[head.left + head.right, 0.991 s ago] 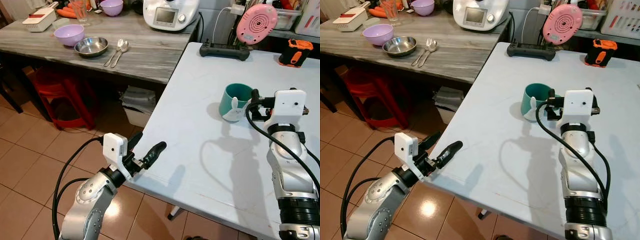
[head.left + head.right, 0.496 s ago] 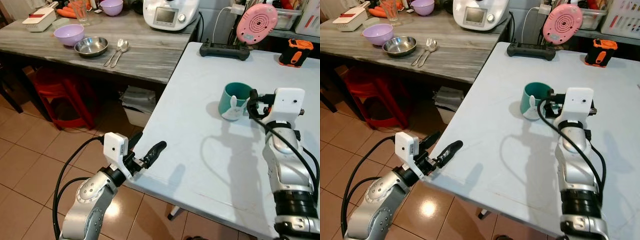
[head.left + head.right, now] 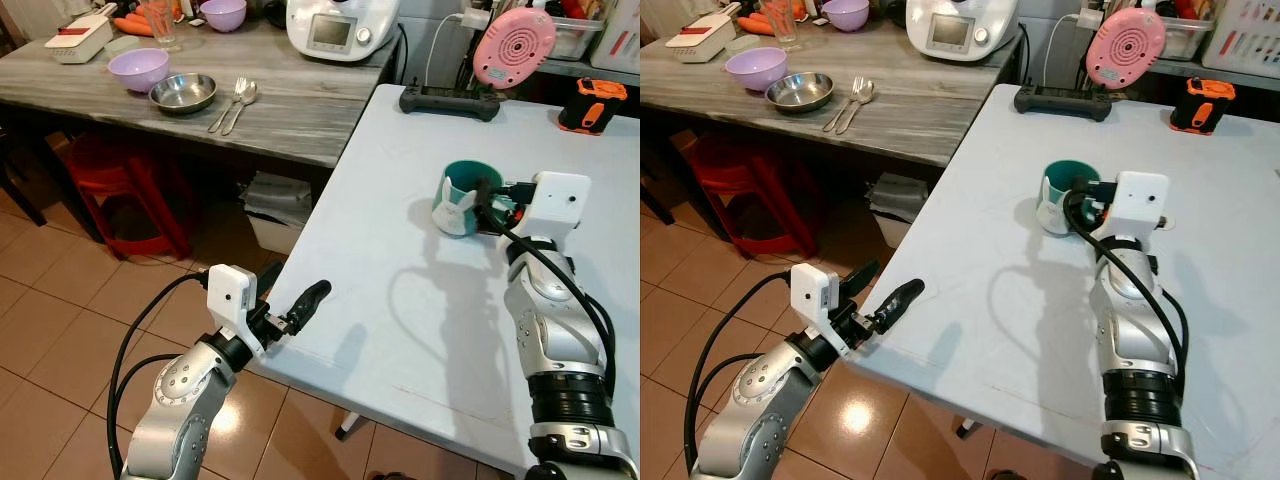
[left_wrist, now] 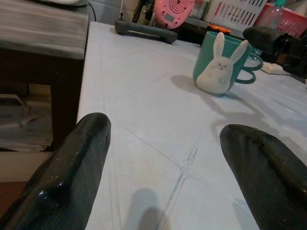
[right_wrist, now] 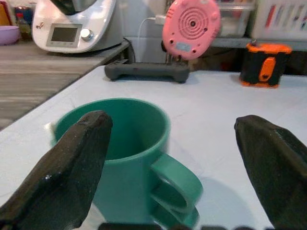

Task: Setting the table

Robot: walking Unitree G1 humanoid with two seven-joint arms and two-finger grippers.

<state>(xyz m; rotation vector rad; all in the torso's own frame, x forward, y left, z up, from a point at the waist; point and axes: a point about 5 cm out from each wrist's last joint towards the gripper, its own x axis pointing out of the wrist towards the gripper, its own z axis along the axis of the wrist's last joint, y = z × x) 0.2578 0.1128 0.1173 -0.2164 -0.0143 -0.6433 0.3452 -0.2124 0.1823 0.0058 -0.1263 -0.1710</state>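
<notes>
On white table (image 3: 400, 300), right pincer (image 5: 168, 158) has moved in, still open, around mug (image 3: 462, 196).

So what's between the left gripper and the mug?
Nothing: bare white table runs from the open left gripper to the mug, plain in the left wrist view. The right gripper straddles the mug's handle.

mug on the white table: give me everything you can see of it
The mug is teal with a white rabbit figure on its front, ears reaching the rim, and a looped handle on the side. It looks glazed and ceramic-like, stands upright, and seems empty. It sits on the white table. The right gripper is open, its fingers either side of the mug at the handle side; no contact is visible.
</notes>
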